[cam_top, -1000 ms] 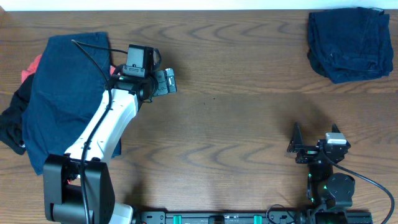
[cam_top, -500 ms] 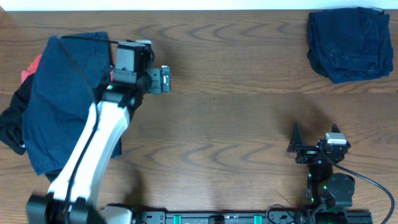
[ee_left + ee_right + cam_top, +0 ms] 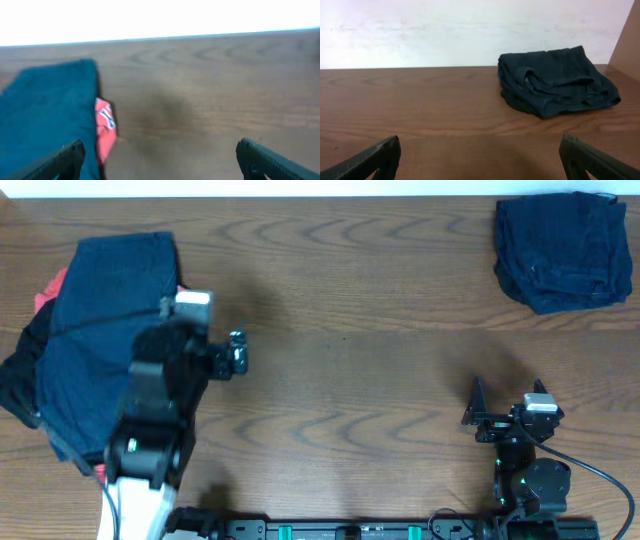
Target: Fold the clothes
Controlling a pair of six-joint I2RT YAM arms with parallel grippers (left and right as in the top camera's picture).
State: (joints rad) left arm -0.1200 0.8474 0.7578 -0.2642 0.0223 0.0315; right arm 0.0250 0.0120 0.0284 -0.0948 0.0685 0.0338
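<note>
Across the wooden table (image 3: 380,380), clothes (image 3: 90,380) lie at opposite ends, none held.
At the left edge a navy garment (image 3: 110,300) lies over black fabric (image 3: 18,385) and a red-orange piece (image 3: 104,125); a folded navy bundle (image 3: 555,82) sits in the far right corner. Left gripper (image 3: 160,150), just beside the navy garment, and right gripper (image 3: 479,150), near the front edge, both gape wide, holding nothing.

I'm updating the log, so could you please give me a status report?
Left gripper open, empty, beside clothes pile. Right gripper open, empty, near front edge. Navy garment atop pile; navy bundle far right corner. Nothing obstructing on table.
</note>
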